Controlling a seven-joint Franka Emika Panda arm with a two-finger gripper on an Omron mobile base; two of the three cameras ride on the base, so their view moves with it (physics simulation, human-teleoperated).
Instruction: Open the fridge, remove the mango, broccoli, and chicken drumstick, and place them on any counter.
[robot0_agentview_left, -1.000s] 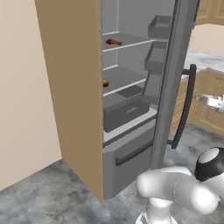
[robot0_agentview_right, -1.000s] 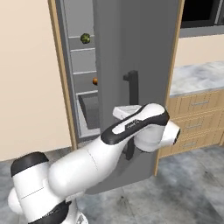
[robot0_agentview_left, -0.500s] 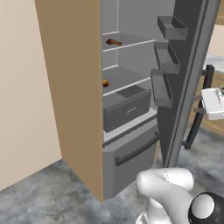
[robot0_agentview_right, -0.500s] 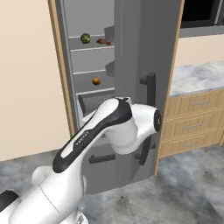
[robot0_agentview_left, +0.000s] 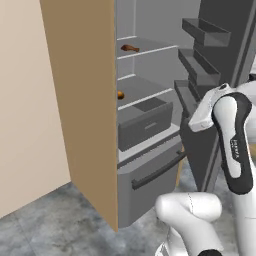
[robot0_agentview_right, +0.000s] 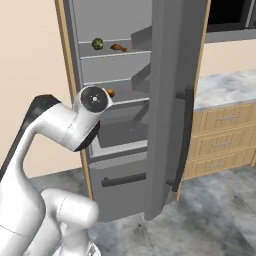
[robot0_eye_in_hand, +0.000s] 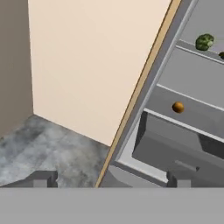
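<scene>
Orange mango (robot0_eye_in_hand: 177, 107) on shelf, well beyond end effector (robot0_eye_in_hand: 111, 178), spread, empty.

Floor (robot0_agentview_left: 40, 225) — mottled grey stone finish. Wall (robot0_eye_in_hand: 87, 65) — plain cream, beside the appliance. Light wood drawers (robot0_agentview_right: 225, 135) carry small metal pulls.

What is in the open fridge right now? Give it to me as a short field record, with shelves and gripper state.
fridge: door swung open, lower drawer shut
broccoli: upper shelf, left of the drumstick
chicken drumstick: upper shelf
mango: shelf below, near the left wall
gripper: open, empty, outside the fridge
counter: right of the fridge, none of the three items on the visible part
</scene>
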